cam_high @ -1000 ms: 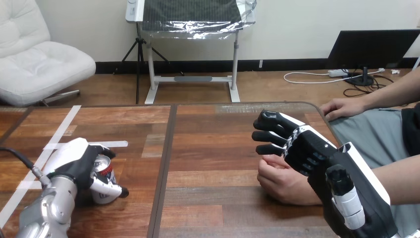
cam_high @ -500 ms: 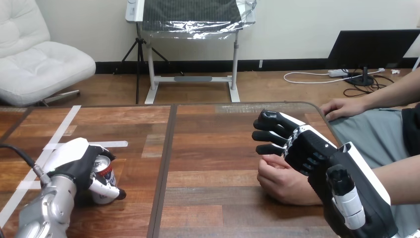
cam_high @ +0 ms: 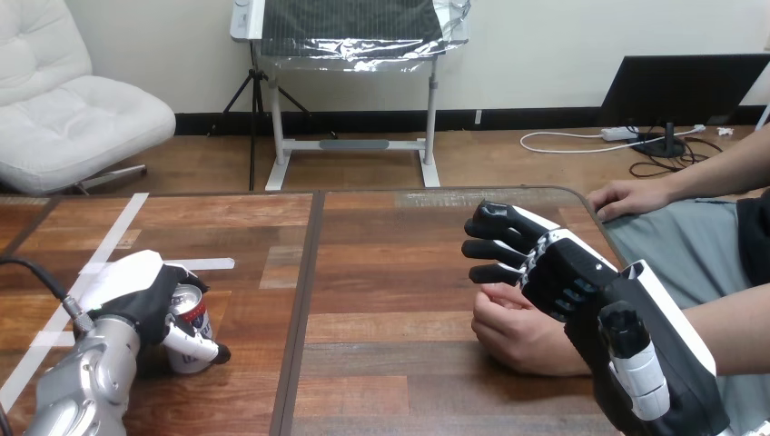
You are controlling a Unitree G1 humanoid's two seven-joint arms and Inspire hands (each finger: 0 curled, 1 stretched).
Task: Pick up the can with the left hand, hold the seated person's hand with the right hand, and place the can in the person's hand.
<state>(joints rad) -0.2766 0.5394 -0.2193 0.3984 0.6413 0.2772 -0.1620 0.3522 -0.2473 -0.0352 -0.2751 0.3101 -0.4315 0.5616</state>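
Can: it is standing upright on the bench (cam_high: 390, 263) at my near left, just beside the tape (cam_high: 109, 247). I am reading it as not yet lifted, since its base looks level with the wood.
Left hand: my left hand (cam_high: 136, 295) is wrapping the can (cam_high: 193, 316), with the thumb crossing the front low down and the fingers curling over the rim. I am judging that this hold is for a straight lift.
Right hand: my right hand (cam_high: 563, 272) is hanging over the person's hand (cam_high: 518, 336) at the near right. I can tell it is not gripping it, only hovering above it.
Person's hand: it is resting on the bench, loosely curled, under my right hand. I am guessing it is waiting there to take the can.
Gap: the can and the person's hand are sitting well apart, so the carry across the bench is what I am facing next.
Risk: I am worrying that the can could tip if the grip is loose.
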